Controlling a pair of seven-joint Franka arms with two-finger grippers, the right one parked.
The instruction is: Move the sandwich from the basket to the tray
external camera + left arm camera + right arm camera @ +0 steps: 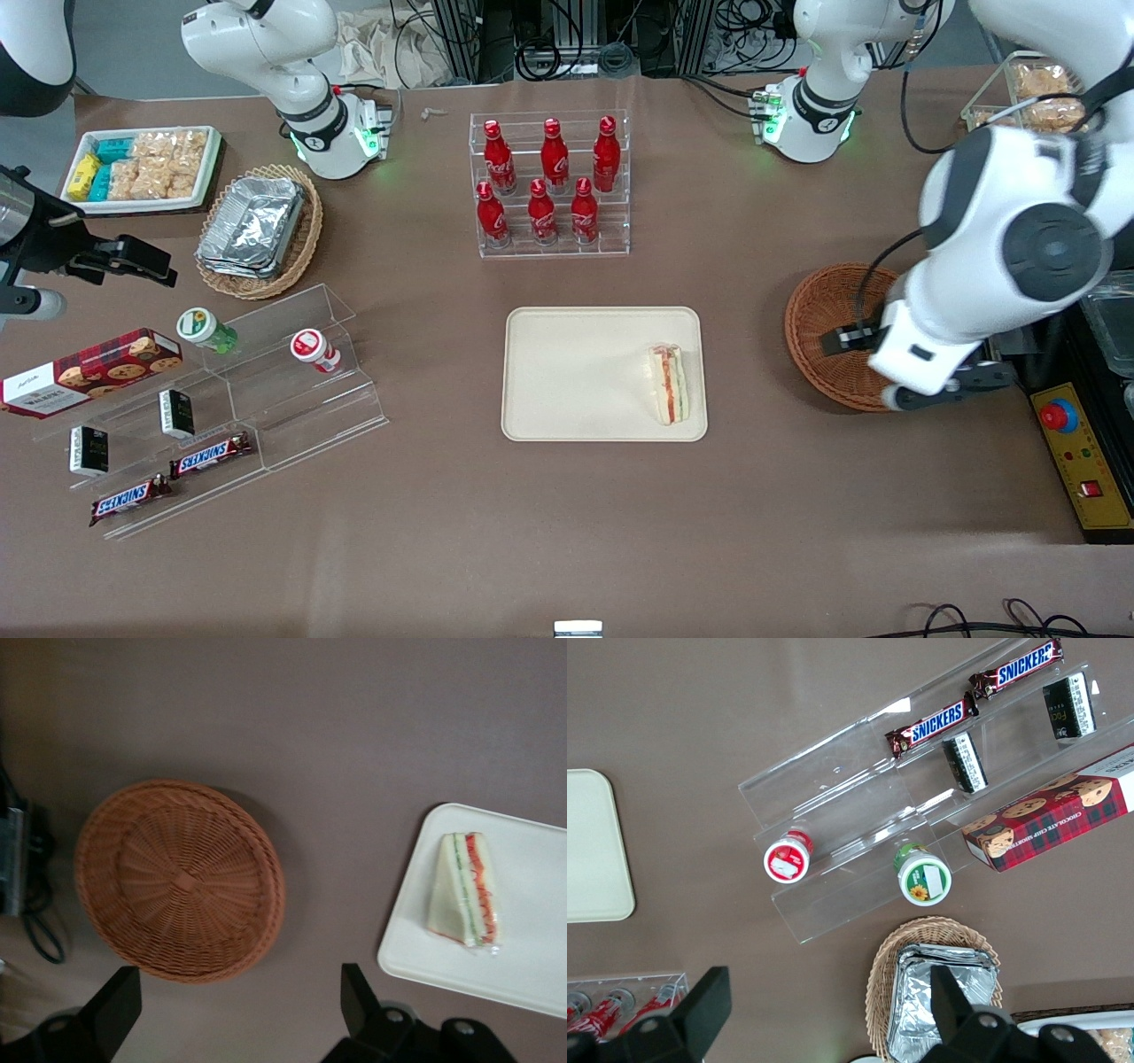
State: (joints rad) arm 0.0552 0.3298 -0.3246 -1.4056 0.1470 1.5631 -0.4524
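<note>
The sandwich (670, 383) (465, 889), a white wedge with red and green filling at its edge, lies on the cream tray (576, 372) (532, 957), near the tray's end toward the working arm. The round reddish-brown basket (824, 328) (177, 881) stands beside the tray toward the working arm's end and holds nothing. My gripper (955, 387) (237, 985) hangs above the basket. It is open, with only bare table and the basket's edge showing between its fingers.
A clear rack of red bottles (549, 182) stands farther from the front camera than the tray. Toward the parked arm's end are a stepped acrylic shelf with snacks (266, 390), an oval basket of foil trays (257, 230) and a white snack tray (142, 168). A control box (1076, 452) sits beside the round basket.
</note>
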